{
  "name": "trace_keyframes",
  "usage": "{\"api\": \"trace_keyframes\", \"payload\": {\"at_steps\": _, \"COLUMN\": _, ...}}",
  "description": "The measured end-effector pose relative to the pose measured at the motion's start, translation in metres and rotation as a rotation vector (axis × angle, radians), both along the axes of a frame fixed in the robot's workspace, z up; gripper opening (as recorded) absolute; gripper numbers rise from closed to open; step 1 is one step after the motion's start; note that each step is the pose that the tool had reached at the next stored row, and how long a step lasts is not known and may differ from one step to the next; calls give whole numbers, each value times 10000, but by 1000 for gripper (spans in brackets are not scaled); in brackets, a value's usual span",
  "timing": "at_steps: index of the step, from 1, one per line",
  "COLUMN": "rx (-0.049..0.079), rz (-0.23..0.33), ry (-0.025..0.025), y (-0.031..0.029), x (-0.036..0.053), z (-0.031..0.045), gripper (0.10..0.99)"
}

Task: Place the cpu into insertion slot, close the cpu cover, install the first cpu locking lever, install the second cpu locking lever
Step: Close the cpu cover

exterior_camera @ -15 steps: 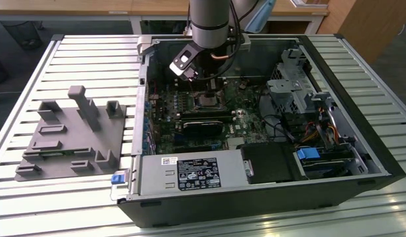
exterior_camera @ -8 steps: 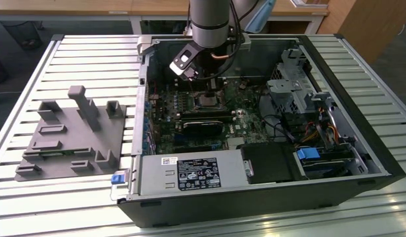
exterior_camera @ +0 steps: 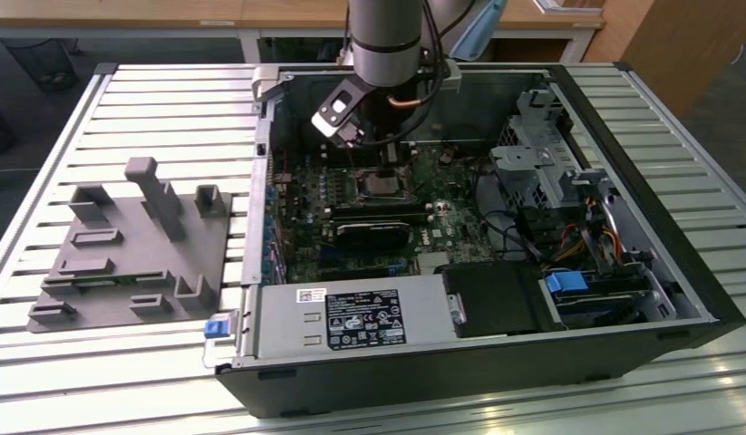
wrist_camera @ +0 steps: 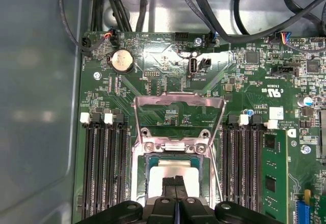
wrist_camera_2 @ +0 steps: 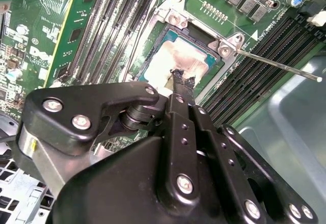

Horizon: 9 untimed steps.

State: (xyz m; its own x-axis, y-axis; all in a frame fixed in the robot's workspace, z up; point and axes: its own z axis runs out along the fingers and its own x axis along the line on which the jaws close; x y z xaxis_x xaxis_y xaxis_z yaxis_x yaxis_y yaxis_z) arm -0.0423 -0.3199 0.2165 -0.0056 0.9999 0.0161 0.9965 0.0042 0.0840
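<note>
From my console, the gripper (wrist_camera_2: 181, 80) is down inside the open computer case (exterior_camera: 699, 299), and in both wrist views its two fingers are pressed together with only a thin seam between them and nothing held. The joined tip rests on the pale top of the cpu (wrist_camera_2: 170, 58), near the chip's middle. The cpu lies flat in the insertion slot (wrist_camera: 204, 175), sitting square inside the rim. The cpu cover (wrist_camera: 178, 99) is swung open and stands up from its hinge, and the green motherboard (wrist_camera: 168, 66) shows through its window. In the second wrist view a thin wire locking lever (wrist_camera_2: 275, 66) sticks out free from beside the slot, not latched. Long black memory slots (wrist_camera: 104, 168) run along both sides of the socket. In the exterior view the silver power supply (exterior_camera: 336, 317) lies at six o'clock from the gripper, and a grey fixture (exterior_camera: 130, 245) sits on the slatted table (exterior_camera: 143, 100) at nine o'clock of the case, well apart from it.
</note>
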Motion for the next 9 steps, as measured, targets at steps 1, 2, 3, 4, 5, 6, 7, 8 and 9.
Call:
{"api": "trace_keyframes", "payload": {"at_steps": 1, "rx": 1, "rz": 0, "ry": -1, "y": 0, "x": 0, "z": 5, "gripper": 106}}
{"api": "trace_keyframes", "payload": {"at_steps": 2, "rx": 1, "rz": 0, "ry": -1, "y": 0, "x": 0, "z": 9, "gripper": 106}}
{"api": "trace_keyframes", "payload": {"at_steps": 3, "rx": 1, "rz": 0, "ry": -1, "y": 0, "x": 0, "z": 14, "gripper": 106}}
{"api": "trace_keyframes", "payload": {"at_steps": 4, "rx": 2, "rz": 0, "ry": -1, "y": 0, "x": 0, "z": 18, "gripper": 106}}
{"api": "trace_keyframes", "payload": {"at_steps": 5, "rx": 2, "rz": 0, "ry": -2, "y": 0, "x": 0, "z": 22, "gripper": 106}}
{"api": "trace_keyframes", "payload": {"at_steps": 6, "rx": 2, "rz": 0, "ry": -2, "y": 1, "x": 0, "z": 25, "gripper": 106}}
{"api": "trace_keyframes", "payload": {"at_steps": 7, "rx": 2, "rz": 0, "ry": -2, "y": 1, "x": 0, "z": 28, "gripper": 106}}
{"api": "trace_keyframes", "payload": {"at_steps": 8, "rx": 2, "rz": -1, "ry": -1, "y": 1, "x": 0, "z": 30, "gripper": 106}}
{"api": "trace_keyframes", "payload": {"at_steps": 9, "rx": 2, "rz": 0, "ry": -1, "y": 0, "x": 0, "z": 33, "gripper": 106}}
